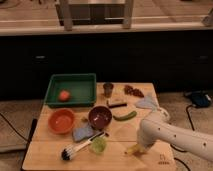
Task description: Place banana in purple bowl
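Observation:
The yellow banana (133, 149) lies low at the front right of the wooden table, right at the tip of my white arm. My gripper (141, 145) is directly over the banana's right end and is mostly hidden by the arm's wrist. The purple bowl (100, 117) stands upright in the middle of the table, to the left of and behind the banana, with nothing in it.
An orange bowl (62, 120) sits left of the purple bowl. A green tray (71, 82) holds an orange fruit (64, 95). A green cucumber (125, 116), small green cup (98, 145), brush (80, 148), grey sponge (82, 132) and dark cup (108, 89) are nearby.

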### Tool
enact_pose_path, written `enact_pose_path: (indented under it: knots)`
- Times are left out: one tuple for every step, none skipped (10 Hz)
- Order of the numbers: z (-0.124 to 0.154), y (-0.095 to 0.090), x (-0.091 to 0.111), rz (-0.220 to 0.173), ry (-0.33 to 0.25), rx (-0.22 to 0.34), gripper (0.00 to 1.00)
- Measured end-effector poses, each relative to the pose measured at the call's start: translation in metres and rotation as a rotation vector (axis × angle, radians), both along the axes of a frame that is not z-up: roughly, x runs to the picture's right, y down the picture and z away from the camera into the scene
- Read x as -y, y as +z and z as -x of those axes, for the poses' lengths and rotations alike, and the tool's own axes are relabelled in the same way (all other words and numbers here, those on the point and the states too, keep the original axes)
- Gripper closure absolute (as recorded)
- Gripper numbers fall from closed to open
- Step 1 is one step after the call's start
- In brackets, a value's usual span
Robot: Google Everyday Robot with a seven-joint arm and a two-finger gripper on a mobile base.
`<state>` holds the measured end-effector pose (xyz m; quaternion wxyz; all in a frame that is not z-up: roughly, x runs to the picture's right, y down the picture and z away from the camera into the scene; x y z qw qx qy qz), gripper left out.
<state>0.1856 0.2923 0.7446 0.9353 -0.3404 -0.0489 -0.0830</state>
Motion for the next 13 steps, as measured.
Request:
enact_pose_path:
  knots:
    - [0.009,-0.009,0.014,-0.010,-0.025,0.011,0.95]
    - [0.022,-0.018,0.030,-0.022,-0.053,0.026,0.95]
    - [0.030,-0.023,0.039,-0.029,-0.074,0.036,0.95]
    - [0.037,-0.027,0.049,-0.038,-0.096,0.042,0.95]
    - [0.043,-0.032,0.059,-0.045,-0.115,0.048,0.95]
    - [0.052,-0.037,0.072,-0.051,-0.145,0.056,0.95]
    - [0.058,-0.039,0.078,-0.051,-0.162,0.061,0.95]
    - [0.061,-0.041,0.085,-0.057,-0.179,0.061,0.95]
    - [0.066,-0.043,0.094,-0.060,-0.200,0.063,0.95]
    - [0.069,-0.044,0.098,-0.058,-0.210,0.066,0.95]
    - [0.077,-0.045,0.108,-0.058,-0.235,0.070,0.95]
    - [0.083,-0.045,0.115,-0.058,-0.255,0.076,0.95]
    - [0.092,-0.044,0.124,-0.058,-0.281,0.082,0.95]
